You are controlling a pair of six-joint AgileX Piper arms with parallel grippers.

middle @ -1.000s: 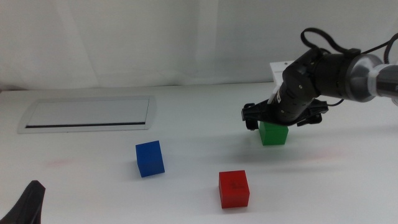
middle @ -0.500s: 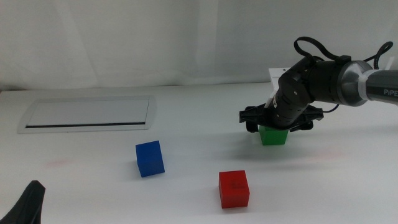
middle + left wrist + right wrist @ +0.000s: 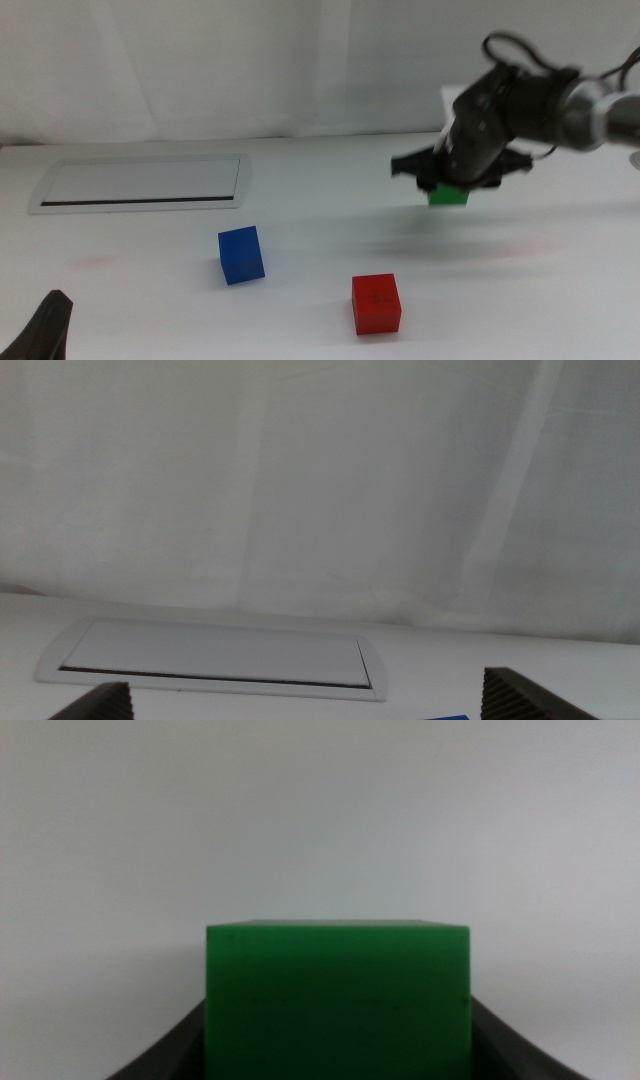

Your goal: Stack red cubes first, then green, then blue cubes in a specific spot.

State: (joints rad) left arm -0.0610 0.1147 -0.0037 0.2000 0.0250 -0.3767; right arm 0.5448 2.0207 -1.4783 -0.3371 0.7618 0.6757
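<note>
My right gripper (image 3: 449,187) is shut on the green cube (image 3: 448,195) and holds it clear of the table at the right of the middle view. The green cube (image 3: 338,1000) fills the space between the dark jaws in the right wrist view. On the white table near the front stands the red cube (image 3: 376,303). To its left and a little further back is the blue cube (image 3: 241,254). My left gripper (image 3: 42,330) waits at the bottom left corner; its fingertips (image 3: 100,702) stand wide apart and a blue cube corner (image 3: 449,717) shows between them.
A grey-framed rectangular panel (image 3: 140,183) lies flat at the back left of the table, also shown as the panel (image 3: 212,660) in the left wrist view. A white curtain backs the table. A faint pink smudge (image 3: 95,263) marks the surface left of the blue cube.
The right gripper has risen with the green cube, which stood on the table a second ago. The red and blue cubes and the left arm have not moved.
</note>
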